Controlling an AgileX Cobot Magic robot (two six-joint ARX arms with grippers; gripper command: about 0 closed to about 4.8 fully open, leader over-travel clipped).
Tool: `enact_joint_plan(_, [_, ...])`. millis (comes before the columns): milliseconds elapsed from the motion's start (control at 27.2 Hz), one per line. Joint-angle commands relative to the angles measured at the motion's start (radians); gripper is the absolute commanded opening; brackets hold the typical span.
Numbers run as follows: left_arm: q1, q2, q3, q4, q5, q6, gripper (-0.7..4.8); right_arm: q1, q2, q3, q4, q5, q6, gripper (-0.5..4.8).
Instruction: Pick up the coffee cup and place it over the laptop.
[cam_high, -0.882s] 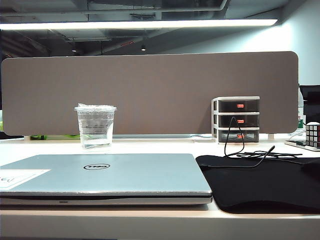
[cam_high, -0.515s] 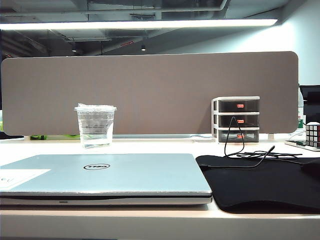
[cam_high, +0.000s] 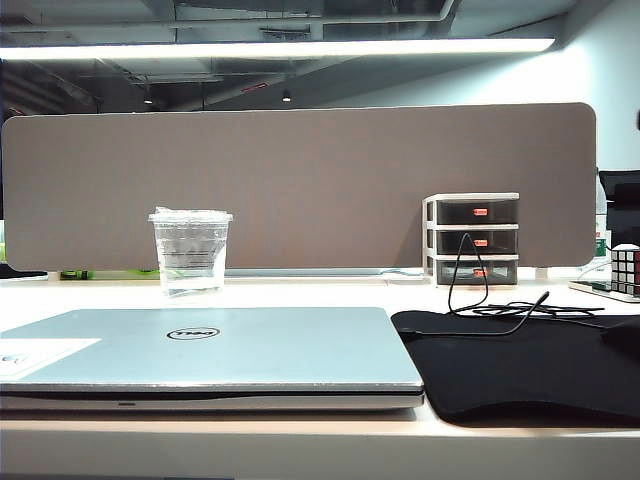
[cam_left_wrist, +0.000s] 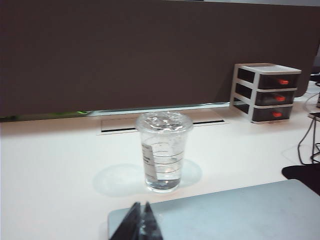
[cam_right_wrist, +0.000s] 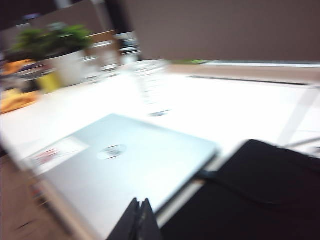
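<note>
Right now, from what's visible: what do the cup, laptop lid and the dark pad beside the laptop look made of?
Coffee cup: thin clear plastic, glossy; the desk shows through its wall, and the top is wrinkled transparent film.
Laptop lid: silver-grey with a satin sheen, probably metal, though painted plastic can't be ruled out.
Black mat: matte with soft rounded edges, likely fabric-faced foam or rubber.

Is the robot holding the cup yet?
No. The left gripper and right gripper are shut on nothing; the coffee cup stands alone behind the laptop.
</note>
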Motion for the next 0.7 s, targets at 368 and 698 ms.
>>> enact_joint_plan(368, [0.002,0.000,0.006,0.013,0.049,-0.219,-0.05,0.015,-0.002,-0.006,0.010,-0.066,0.004,-0.06])
enact_joint_plan(698, [0.002,0.000,0.006,-0.014,0.075,-0.277,1.81,0.015,-0.002,-0.006,0.010,-0.066,0.004,-0.06])
